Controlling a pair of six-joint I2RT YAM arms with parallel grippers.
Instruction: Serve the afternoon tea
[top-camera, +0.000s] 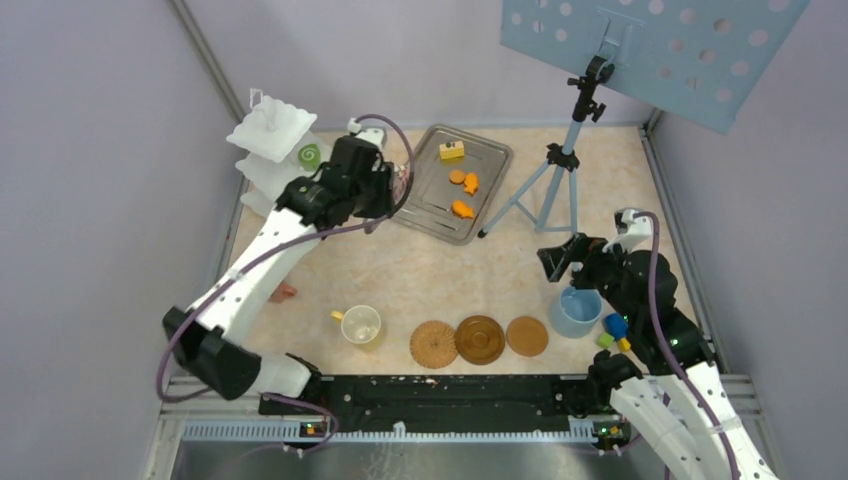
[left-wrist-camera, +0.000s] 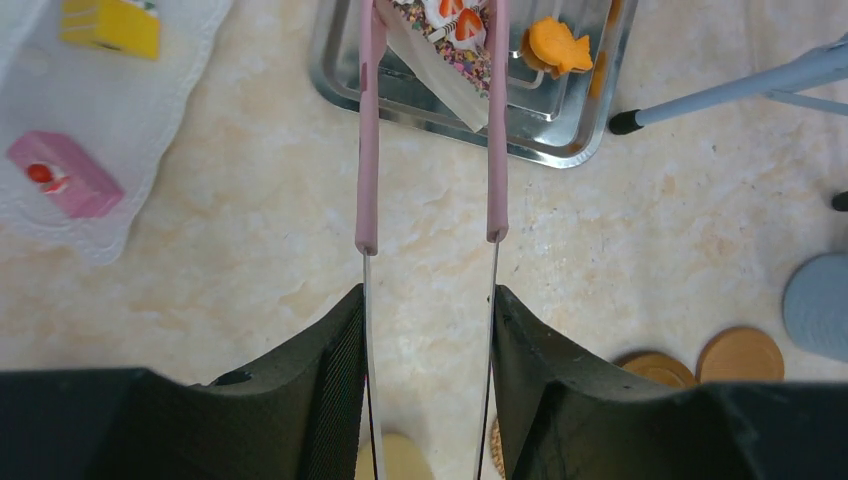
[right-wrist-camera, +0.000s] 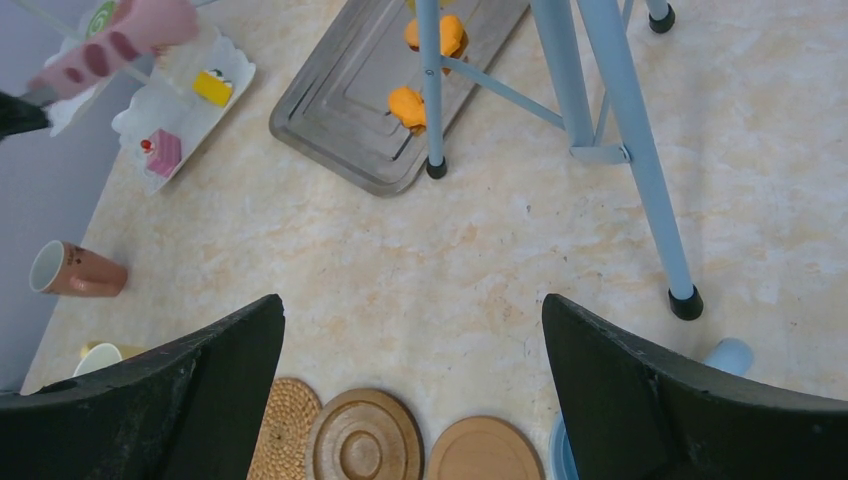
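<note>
Tray (top-camera: 430, 195): yellow wedge (top-camera: 452, 150) at the far end, three orange biscuits (top-camera: 465, 183) from mid to near end.

Stand (top-camera: 270, 130) at far left: green roll (top-camera: 309, 155) on an upper tier. The bottom tier holds a pink slice (left-wrist-camera: 65, 175) and a second yellow piece (left-wrist-camera: 110, 25). Only the wrist views show that tier; from above the left arm hides it.

Left gripper (left-wrist-camera: 428, 295) is clamped on the pink tongs (left-wrist-camera: 367, 150). Their long axis runs straight out from the wrist, tips over the tray, pinching a sprinkled strawberry pastry (left-wrist-camera: 455, 25). In the top view the gripper partly hides the pastry.

Right gripper (right-wrist-camera: 410, 310) is spread wide with nothing between the fingers, just beyond the blue cup (top-camera: 575, 312).

Three coasters (top-camera: 480, 339) sit in a row at the near edge, nothing on them. A pale cup (top-camera: 361, 325) stands upright to their left. A brown cup (right-wrist-camera: 75, 270) lies on its side, mouth pointing left in the right wrist view; the top view shows only a sliver of it.
</note>
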